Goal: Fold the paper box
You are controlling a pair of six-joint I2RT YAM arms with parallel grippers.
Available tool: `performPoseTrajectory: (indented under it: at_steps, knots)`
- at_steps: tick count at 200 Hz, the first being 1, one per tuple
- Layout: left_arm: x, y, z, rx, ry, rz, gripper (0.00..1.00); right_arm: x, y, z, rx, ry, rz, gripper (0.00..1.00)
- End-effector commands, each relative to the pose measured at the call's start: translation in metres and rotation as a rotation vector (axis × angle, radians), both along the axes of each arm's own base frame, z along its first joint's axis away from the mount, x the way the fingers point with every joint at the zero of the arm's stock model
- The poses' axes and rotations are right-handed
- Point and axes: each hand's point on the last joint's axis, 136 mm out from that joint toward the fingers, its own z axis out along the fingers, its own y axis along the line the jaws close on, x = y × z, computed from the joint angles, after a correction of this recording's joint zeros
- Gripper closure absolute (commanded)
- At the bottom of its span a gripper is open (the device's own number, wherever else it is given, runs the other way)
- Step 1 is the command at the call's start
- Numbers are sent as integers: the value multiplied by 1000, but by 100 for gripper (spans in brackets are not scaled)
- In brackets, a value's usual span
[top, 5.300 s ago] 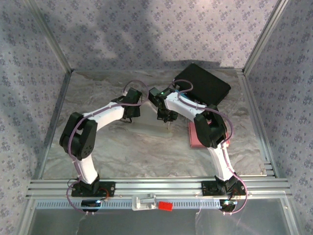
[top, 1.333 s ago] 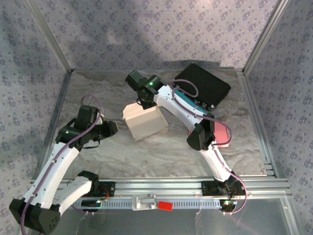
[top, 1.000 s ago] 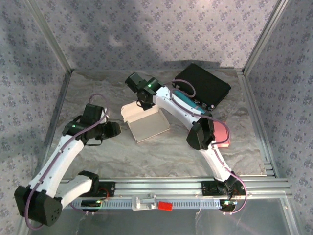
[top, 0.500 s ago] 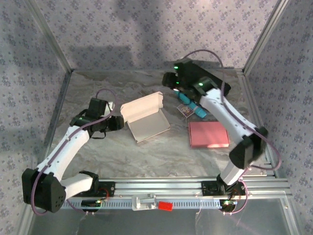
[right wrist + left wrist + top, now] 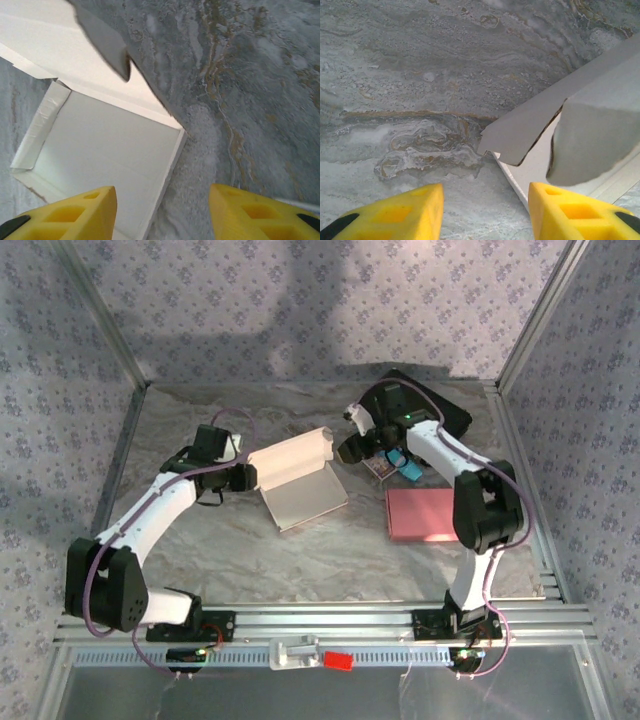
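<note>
**Box open mid-worktop, both tools spread and empty beside it**

The paper box (image 5: 305, 498) lies open in the middle of the worktop (image 5: 330, 560). Its base is flat and its lid (image 5: 292, 453) stands up along the far edge. A side flap (image 5: 517, 137) hangs loose at the left corner.

My left tool (image 5: 247, 477) sits just beside that corner, fingers spread with nothing between them. From the left wrist camera, the flap is right ahead of the gap. My right tool (image 5: 350, 448) hovers near the lid's right end, also spread and empty, looking down into the base.

My worry is that the card is light and nothing pins it. A push on the lid from one side alone would probably slide or spin the whole box rather than fold it. If the lid comes down before the loose flap is tucked, the flap could crease or end up outside the wall.

A teal object (image 5: 405, 464) and a pink pad (image 5: 427, 513) lie close to the right arm, so a wide swing could knock them.
</note>
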Motion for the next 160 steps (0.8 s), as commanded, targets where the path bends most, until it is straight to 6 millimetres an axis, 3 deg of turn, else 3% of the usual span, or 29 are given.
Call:
performPoseTrajectory:
  at_steps: [1,70,160]
  knots:
    - [9,-3,7,-9,-34,-12,53,17,12,17,42,-116,73,47]
    - [17,-4,-1,-5,-11,-2,58,19,41,6,65,-96,155,51]
    - [33,-13,1,-33,-15,-6,67,31,44,12,24,-130,123,76]
